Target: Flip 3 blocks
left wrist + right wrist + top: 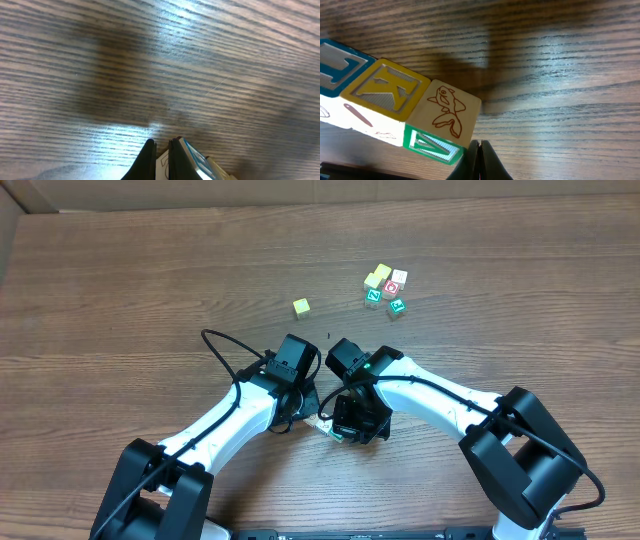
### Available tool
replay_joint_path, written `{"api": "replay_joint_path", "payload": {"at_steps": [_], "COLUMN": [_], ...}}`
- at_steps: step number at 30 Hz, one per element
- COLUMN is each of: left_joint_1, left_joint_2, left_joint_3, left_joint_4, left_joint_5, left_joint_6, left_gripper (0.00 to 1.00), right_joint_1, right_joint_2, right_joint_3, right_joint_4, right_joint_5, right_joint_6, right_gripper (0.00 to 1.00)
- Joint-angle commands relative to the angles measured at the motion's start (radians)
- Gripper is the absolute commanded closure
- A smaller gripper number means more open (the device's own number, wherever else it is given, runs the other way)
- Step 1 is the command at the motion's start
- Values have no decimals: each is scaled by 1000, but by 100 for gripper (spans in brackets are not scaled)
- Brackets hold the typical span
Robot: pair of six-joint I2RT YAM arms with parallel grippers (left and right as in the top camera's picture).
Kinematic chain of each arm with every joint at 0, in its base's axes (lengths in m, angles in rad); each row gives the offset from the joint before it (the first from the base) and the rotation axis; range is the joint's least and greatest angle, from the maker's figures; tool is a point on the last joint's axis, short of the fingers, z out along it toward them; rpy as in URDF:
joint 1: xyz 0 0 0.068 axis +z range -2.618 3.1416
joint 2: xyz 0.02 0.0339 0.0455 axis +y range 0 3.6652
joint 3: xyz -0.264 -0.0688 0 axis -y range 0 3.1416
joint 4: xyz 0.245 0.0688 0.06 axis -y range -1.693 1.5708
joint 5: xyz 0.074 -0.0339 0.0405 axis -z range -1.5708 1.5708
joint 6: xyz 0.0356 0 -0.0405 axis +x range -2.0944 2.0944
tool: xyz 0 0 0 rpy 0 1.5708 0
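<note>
Your right gripper (479,146) has its 2 fingers pressed together with nothing between them. The tips sit low over the table (560,75), just beside the lower right corner of the fish block (447,112). This view does not show whether they touch it.

The fish block lies flat with a brown fish drawing on its pale top face and a green-framed face toward the camera. The yellow K block (385,87) touches its left side. The blue-letter block (335,67) touches the K block on the side away from the fish block, so the 3 lie in 1 straight line. Small red marks show on the white side faces.

At the end of that line far from the fish block, your left gripper (162,143) has its fingers drawn together to a thin slit. You cannot make out anything pinched in it. A blue-edged corner lies just beside 1 finger.

From overhead, both wrists meet above the line of blocks and hide most of it. Only a pale, green-edged sliver of the blocks (322,423) shows between them. A black cable (225,350) loops off the left arm.

Well apart from the fish block, up the table and to the right, sits a cluster of 6 cubes (391,288): 2 yellow, 1 white, 1 red-faced and 2 green. A lone yellow cube (301,307) sits left of the cluster. Bare wood lies between these cubes and the fish block.
</note>
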Motion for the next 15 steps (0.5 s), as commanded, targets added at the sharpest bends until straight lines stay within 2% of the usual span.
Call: {"api": "replay_joint_path", "payload": {"at_steps": [1,7,12,15], "left_joint_1": [-6,10,87,135], "left_joint_2": [5,5,5,5], "left_joint_3": [-7,-6,29,55], "left_joint_4": [11,13,-35,-85], "left_joint_5": [13,-63,-54,-2], "left_joint_6": [-14,-13,3,19], "left_gripper": [96,96,96,96], "right_joint_1": [6,2,-31,-53], "right_joint_2": [-31,-31,-31,-31], "right_joint_3": [0,0,18,29], "right_joint_4": [13,-1,-51,-66], "right_joint_5": [-14,1,3,3], "right_joint_6": [24,22,-19,-48], "right_gripper": [96,96,96,96]}}
